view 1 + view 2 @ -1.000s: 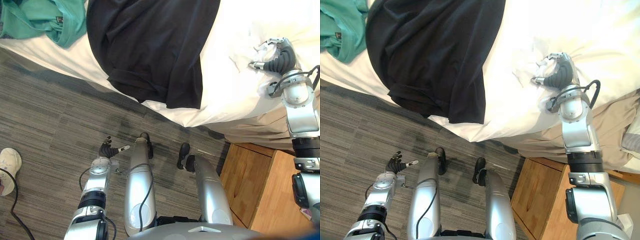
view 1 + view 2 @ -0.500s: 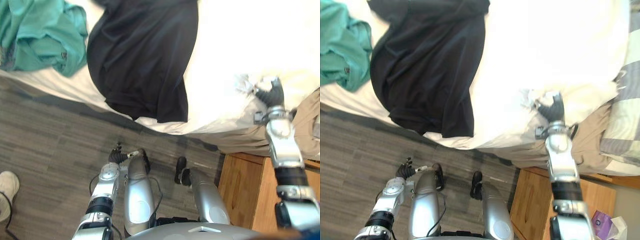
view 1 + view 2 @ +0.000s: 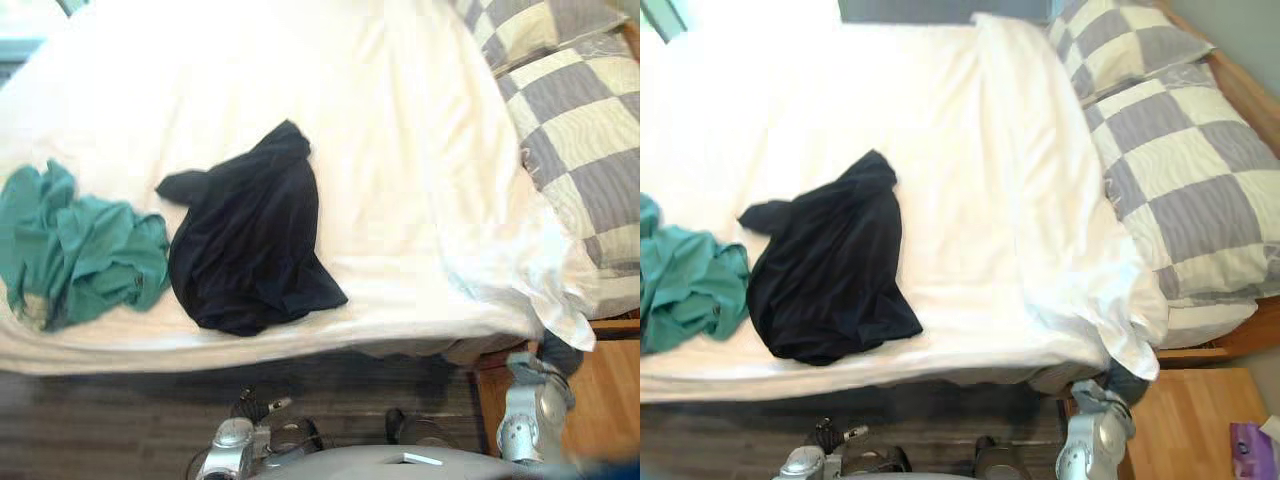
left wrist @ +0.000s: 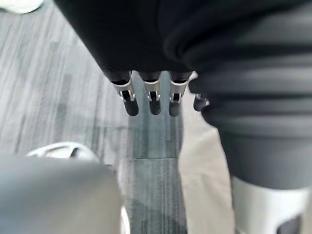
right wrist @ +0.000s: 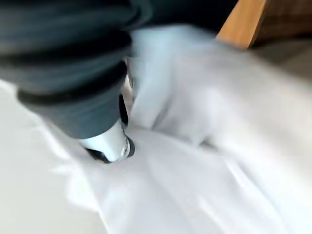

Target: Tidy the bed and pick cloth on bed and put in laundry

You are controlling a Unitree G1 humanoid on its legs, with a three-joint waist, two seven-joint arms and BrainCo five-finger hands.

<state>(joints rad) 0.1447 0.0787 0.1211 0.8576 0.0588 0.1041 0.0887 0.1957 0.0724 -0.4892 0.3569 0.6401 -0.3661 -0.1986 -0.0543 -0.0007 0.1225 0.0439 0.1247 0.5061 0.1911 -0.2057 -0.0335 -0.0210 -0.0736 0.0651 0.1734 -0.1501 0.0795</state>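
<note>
The right hand [image 5: 111, 146] has its fingers lost in folds of the white sheet [image 3: 1105, 325] at the front right corner of the bed [image 3: 840, 383], so their hold cannot be told; the left hand [image 4: 154, 95] hangs over the floor [image 4: 58, 97], fingers straight, side by side, empty; the black shirt [image 3: 250, 245] and the teal shirt [image 3: 85, 255] lie near the front edge, toward the left corner. The sheet is probably best drawn flat toward its corner without dragging the clothes.

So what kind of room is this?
Most likely a bedroom. There is a white-sheeted bed with checked pillows at its head, and what looks like a wooden bedside cabinet beside it. A black garment and a teal garment lie on the bed.
</note>
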